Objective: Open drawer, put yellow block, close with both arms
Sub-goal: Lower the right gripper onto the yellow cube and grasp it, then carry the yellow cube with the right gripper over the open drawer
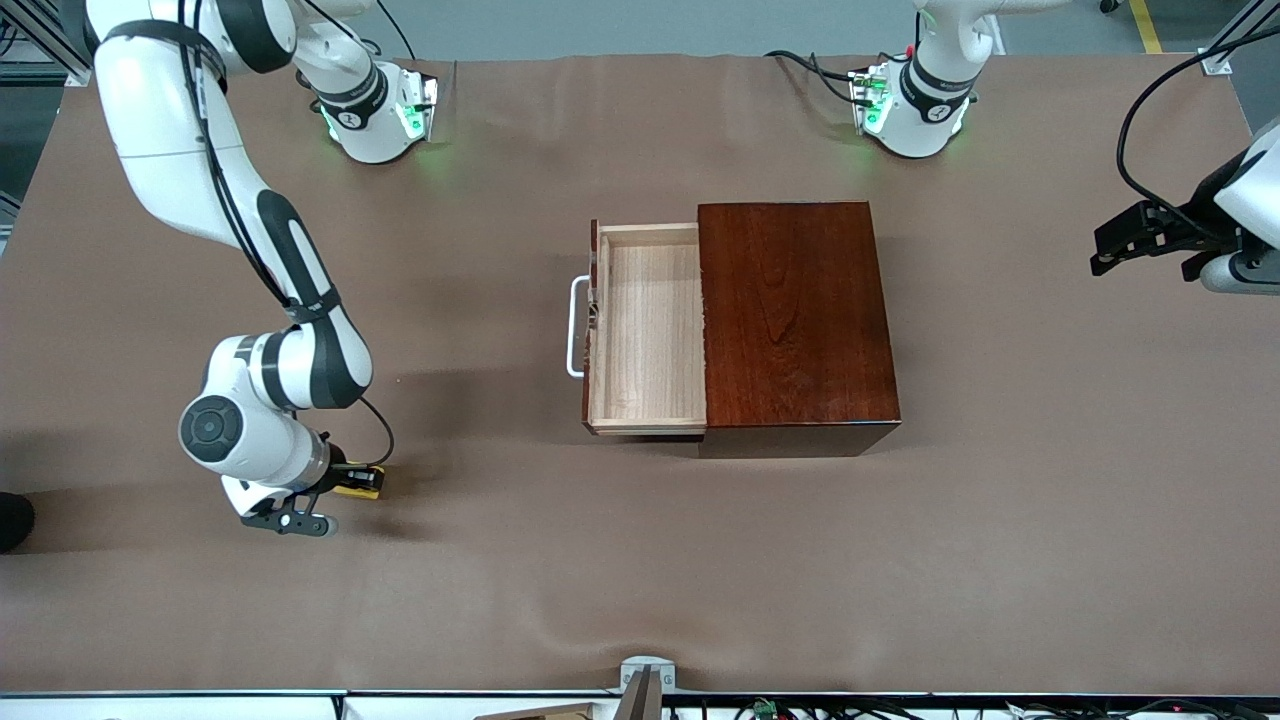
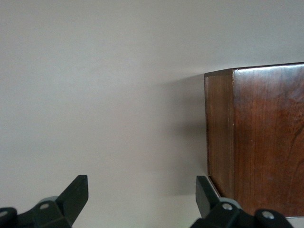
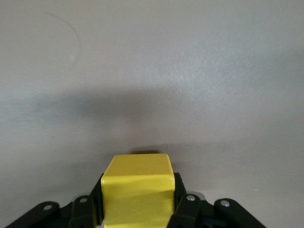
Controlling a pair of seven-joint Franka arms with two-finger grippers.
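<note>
The yellow block (image 3: 137, 178) sits between the fingers of my right gripper (image 3: 137, 190), which is shut on it. In the front view the yellow block (image 1: 361, 481) and the right gripper (image 1: 345, 478) are low at the table, toward the right arm's end and nearer the front camera than the drawer. The drawer (image 1: 650, 330) stands pulled out of the dark mahogany box (image 1: 795, 310), its pale tray empty and its white handle (image 1: 575, 326) facing the right arm's end. My left gripper (image 2: 142, 187) is open and holds nothing. It hangs at the left arm's end (image 1: 1120, 240), apart from the box (image 2: 256, 137).
Brown cloth covers the table (image 1: 1000, 560). Both arm bases (image 1: 380, 115) (image 1: 915, 110) stand along the edge farthest from the front camera. A small grey mount (image 1: 645, 680) sits at the front edge, and a dark object (image 1: 12, 520) at the right arm's end.
</note>
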